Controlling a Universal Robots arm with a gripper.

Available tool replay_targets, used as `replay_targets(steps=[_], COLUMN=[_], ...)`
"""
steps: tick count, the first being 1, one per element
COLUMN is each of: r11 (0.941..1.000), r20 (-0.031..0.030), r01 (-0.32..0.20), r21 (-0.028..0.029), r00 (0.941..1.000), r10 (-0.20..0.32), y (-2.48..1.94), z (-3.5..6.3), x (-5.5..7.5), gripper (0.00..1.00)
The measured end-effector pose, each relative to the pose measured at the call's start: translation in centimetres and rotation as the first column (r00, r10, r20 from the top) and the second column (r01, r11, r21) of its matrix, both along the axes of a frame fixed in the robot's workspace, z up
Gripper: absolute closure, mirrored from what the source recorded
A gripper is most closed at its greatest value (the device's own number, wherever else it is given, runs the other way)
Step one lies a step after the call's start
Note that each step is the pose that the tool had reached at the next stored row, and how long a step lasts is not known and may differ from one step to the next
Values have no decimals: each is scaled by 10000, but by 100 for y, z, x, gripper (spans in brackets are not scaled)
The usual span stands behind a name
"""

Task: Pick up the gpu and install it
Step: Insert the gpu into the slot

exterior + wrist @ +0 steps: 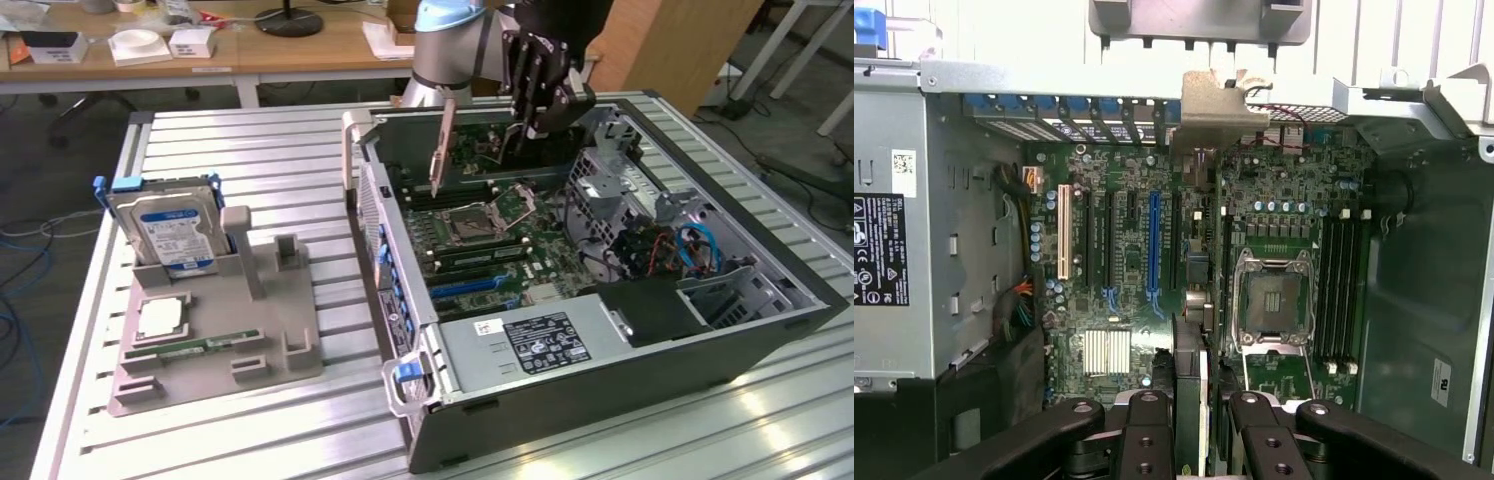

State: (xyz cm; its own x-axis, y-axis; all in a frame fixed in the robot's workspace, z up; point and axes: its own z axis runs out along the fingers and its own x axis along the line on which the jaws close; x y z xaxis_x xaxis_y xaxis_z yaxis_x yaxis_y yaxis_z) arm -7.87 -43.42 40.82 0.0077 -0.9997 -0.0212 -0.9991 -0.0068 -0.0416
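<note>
One gpu (442, 150) hangs edge-on inside the open case (601, 400), pinched between the gripper's (541, 95) jaws. Wrist view shows its thin edge above the motherboard (1274, 200); exterior view adds one hard drive (167, 230) standing in one grey holder (267, 330).

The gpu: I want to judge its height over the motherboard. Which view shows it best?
The exterior view: the gpu hangs in the gripper above the open case, so its height reads clearly. The wrist view shows it edge-on between the fingers.
</note>
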Motion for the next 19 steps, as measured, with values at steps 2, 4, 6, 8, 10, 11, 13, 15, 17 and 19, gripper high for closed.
replay_targets(steps=[2, 4, 6, 8, 10, 11, 13, 15, 17, 19], r11=[10000, 10000, 10000, 10000, 10000, 10000, 10000, 10000, 10000, 10000], r20=[0, -1, 1, -1, -1, -1, 1, -1, -1, -2], r01=[0, 1, 1, 0, 0, -1, -1, 0, 0, 0], r21=[1, 2, 3, -2, -7, -8, -3, -5, -8, -12], r00=[10000, 10000, 10000, 10000, 10000, 10000, 10000, 10000, 10000, 10000], r10=[0, -1, -1, 0, 0, 1, 1, 0, 0, 0], y=[0, 0, 0, 0, -1, -1, 0, -1, -1, -1], z=[0, 0, -2, -2, -4, -5, -15, -29, -35, -36], x=[0, -3, -10, -14, -17, -17, -17, -17, -17, -17], gripper=[74, 74, 74, 74, 74, 74, 74, 74, 74, 74])
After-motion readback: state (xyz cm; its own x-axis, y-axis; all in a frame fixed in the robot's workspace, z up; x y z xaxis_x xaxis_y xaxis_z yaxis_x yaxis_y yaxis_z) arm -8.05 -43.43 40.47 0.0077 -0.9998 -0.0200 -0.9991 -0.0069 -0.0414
